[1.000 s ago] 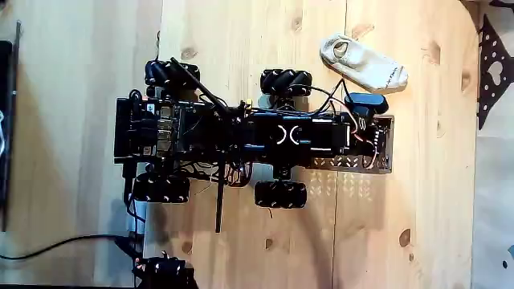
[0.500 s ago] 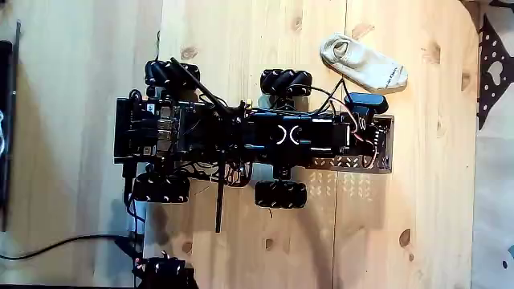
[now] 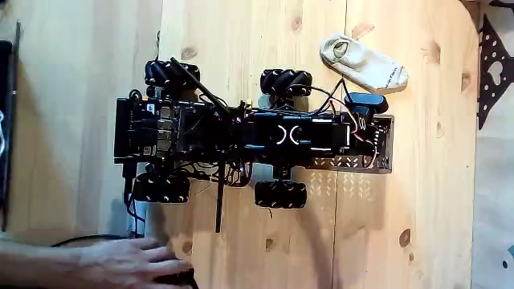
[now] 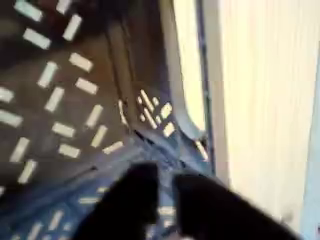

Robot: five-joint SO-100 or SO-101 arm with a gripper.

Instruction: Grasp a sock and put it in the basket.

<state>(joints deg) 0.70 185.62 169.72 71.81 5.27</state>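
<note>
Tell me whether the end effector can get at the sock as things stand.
Probably yes. The sock lies in the open on the wooden table, just beyond the basket, nothing on it. The end effector hangs over the basket's perforated floor, so it must swing out over the rim first.

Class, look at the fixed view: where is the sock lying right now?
The sock lies on the wooden table at upper right, just above the basket end of the wheeled robot, right of its upper wheel.

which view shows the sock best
The fixed view: the whole cream-white fabric ankle sock lies on the pale wooden table, beside the black wheeled robot. The wrist view shows dark perforated metal, no sock.
</note>
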